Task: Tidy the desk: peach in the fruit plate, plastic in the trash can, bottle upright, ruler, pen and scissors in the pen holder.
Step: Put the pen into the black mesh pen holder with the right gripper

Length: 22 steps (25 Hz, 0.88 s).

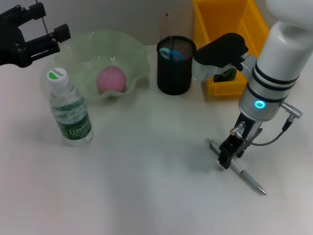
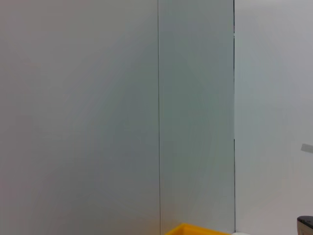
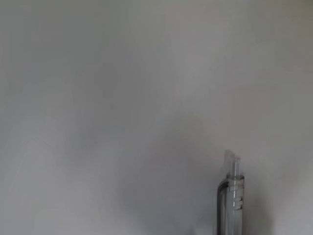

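Observation:
The silver-grey pen [image 1: 244,175] lies slanted on the white desk [image 1: 146,186] at the front right. My right gripper [image 1: 229,155] stands down on it, part open over its upper half; the pen's clicker end [image 3: 231,196] shows close up in the right wrist view. The peach [image 1: 111,80] rests in the pale-green fruit plate [image 1: 134,54]. In front of the plate, at the left, the bottle [image 1: 70,110] stands upright. Blue scissors handles [image 1: 172,54] poke out of the black mesh pen holder [image 1: 174,73], and a thin clear ruler [image 1: 166,27] rises from it. My left gripper [image 1: 41,27] hangs open, raised at the far left.
The yellow trash can [image 1: 222,22] stands at the back right behind my right arm, with something dark green [image 1: 226,74] in front of it. Its rim [image 2: 195,229] shows against a bare wall in the left wrist view.

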Available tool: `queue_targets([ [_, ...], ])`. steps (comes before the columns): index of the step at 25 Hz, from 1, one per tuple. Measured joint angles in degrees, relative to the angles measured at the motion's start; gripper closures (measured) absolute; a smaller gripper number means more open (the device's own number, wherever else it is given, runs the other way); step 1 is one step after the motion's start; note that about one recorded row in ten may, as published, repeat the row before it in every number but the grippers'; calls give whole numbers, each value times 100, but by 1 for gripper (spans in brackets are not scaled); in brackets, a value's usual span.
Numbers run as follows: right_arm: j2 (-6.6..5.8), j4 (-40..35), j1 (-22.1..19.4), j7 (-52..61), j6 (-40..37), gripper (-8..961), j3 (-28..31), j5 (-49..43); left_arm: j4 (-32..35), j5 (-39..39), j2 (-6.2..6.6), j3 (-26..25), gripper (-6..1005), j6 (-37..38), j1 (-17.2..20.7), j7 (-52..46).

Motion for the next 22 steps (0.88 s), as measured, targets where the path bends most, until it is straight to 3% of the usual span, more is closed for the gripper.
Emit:
queue_targets([
  [22,8,34,39,-29,68,500,-234,158,8,0,-5,18,194,0,0,0],
])
